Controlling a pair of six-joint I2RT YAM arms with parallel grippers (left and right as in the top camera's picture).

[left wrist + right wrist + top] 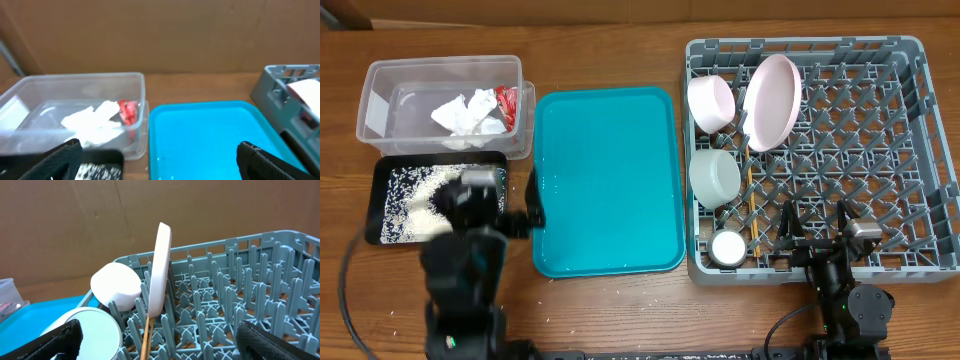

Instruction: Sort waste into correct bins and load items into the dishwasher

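2 grippers: both empty, neither touching anything.
Left gripper (159,146): fingers spread wide, high over the near end of the table (620,310), 1 finger above the black tray (382,175), the other above the edge of the teal tray (610,180).
Right gripper (817,228): fingers spread wide, hanging over the near edge of the dish rack (805,45), right of the white cup (728,247).
Clear tub (390,100): far left corner, holding the crumpled napkin (468,113) with the red scrap (507,100) beside it at the tub's right end.
Black tray: just in front of the tub, a heap of white rice grains (415,205) in it.
Stray grains: a few white specks on the wood near the left arm.
Teal tray: centre of the table, between the bins and the rack.
Pink plate (773,102): on edge between pegs, far left part of the rack.
Pink bowl (711,102): tipped on its side, just left of the plate.
Grey-green bowl (714,177): in front of the pink bowl.
White cup: near left corner of the rack.
Chopsticks (752,205): lying along the rack floor, just right of the grey-green bowl and cup.
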